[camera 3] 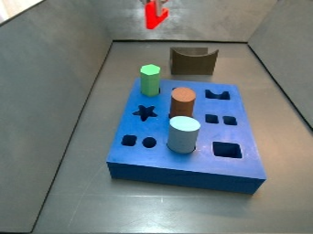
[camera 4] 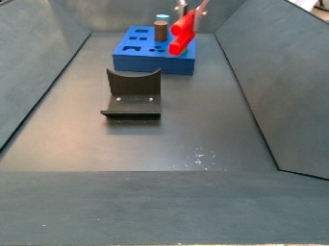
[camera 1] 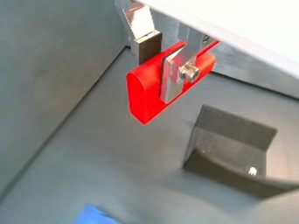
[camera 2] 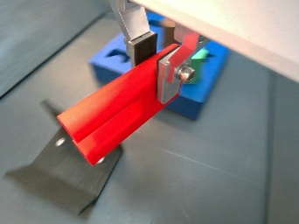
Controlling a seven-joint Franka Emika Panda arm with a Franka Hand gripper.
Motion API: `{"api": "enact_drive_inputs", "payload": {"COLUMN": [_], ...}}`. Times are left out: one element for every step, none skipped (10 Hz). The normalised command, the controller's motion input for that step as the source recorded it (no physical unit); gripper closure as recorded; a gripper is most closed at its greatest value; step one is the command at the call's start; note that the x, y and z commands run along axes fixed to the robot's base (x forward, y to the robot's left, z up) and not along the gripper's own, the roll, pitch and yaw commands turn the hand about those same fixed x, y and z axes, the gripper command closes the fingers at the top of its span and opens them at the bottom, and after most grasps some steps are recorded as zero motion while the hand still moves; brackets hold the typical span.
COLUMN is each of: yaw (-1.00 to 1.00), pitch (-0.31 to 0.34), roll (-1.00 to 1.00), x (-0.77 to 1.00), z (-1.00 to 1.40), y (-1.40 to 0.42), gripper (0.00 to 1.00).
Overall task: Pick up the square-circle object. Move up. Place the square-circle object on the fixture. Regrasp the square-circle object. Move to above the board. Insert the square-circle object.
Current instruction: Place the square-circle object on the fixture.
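- Hanging well above the floor: the square-circle object, red and elongated, pinched near one end between the silver fingers and touching nothing else.
- Slanting its long axis down and away from the grip in a wrist view, free end lowest, two parallel legs showing at that end; looking closer to upright in both side views, so exact tilt not being certain.
- Gripping with the jaws closed to the width of the piece, clamping it across its flat sides near the top; probably leaving the long free end clear for setting down.
- Hovering between the fixture and the board, judging by a side view; the gripper sitting high, clear of the pegs.
- Standing empty below in a wrist view: the fixture, notch facing up, seemingly awaiting the piece.
- Already carrying a green peg, a brown cylinder and a pale cylinder: the board, lying toward one end of the floor.
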Motion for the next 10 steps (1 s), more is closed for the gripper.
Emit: {"api": "enact_drive_inputs", "payload": {"yaw": [1.0, 0.89, 0.56, 0.36, 0.27, 0.15, 0.1, 0.05, 0.04, 0.02], "pitch": [0.101, 0.117, 0.121, 0.128, 0.135, 0.143, 0.149, 0.153, 0.153, 0.142], "roll": [-0.25, -0.28, -0.23, -0.2, -0.17, -0.14, -0.13, -0.12, -0.11, -0.1], "x": [1.0, 1.0, 1.0, 1.0, 1.0, 1.0, 1.0, 1.0, 1.0, 1.0], "z": [-0.17, -0.15, -0.13, -0.12, -0.11, -0.09, -0.07, -0.05, -0.05, -0.04], "y": [0.24, 0.21, 0.19, 0.17, 0.15, 0.13, 0.11, 0.09, 0.08, 0.07], "gripper": [1.0, 1.0, 1.0, 1.0, 1.0, 1.0, 1.0, 1.0, 1.0, 1.0]}}
